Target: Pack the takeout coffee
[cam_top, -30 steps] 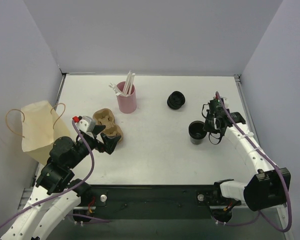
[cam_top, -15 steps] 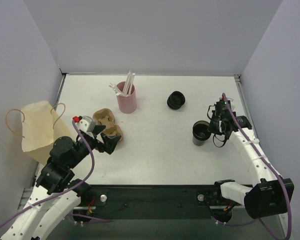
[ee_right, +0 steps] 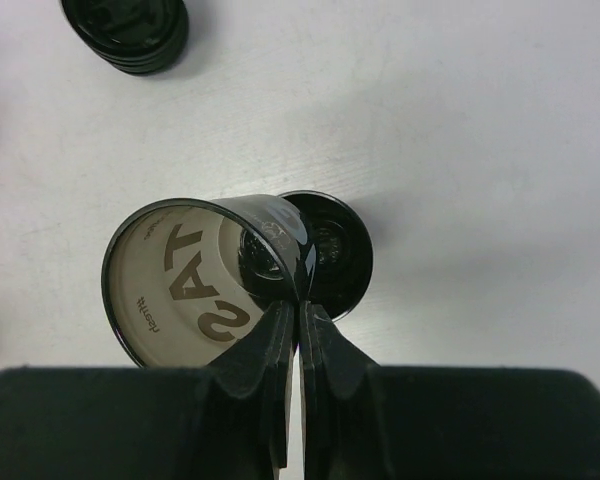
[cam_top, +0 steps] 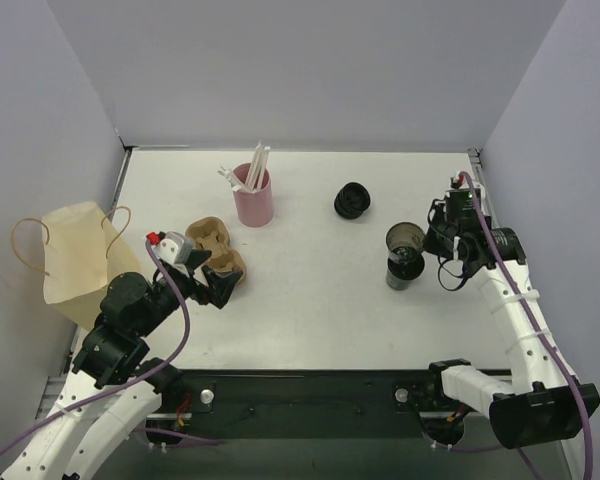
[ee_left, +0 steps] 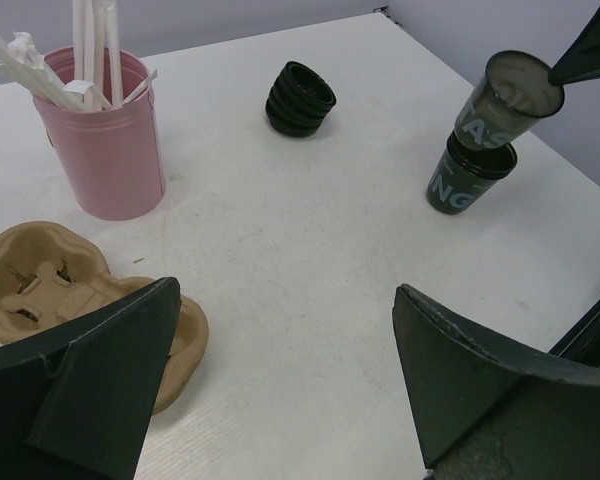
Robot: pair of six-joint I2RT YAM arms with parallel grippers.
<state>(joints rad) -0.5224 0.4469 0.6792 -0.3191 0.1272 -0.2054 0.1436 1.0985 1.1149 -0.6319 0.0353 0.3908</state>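
Note:
My right gripper is shut on the rim of a black takeout cup. The cup hangs tilted just above a second black cup that stands on the table. Its pale inside faces the right wrist camera. A brown pulp cup carrier lies at the left. My left gripper stands open high above the table, nothing between its fingers. A stack of black lids sits behind the cups.
A pink holder full of white straws stands behind the carrier. A brown paper bag with handles lies at the table's left edge. White table, grey walls on three sides.
My right gripper has risen, pulling the upper cup out of the lower one and tilting it. The left arm has not moved.

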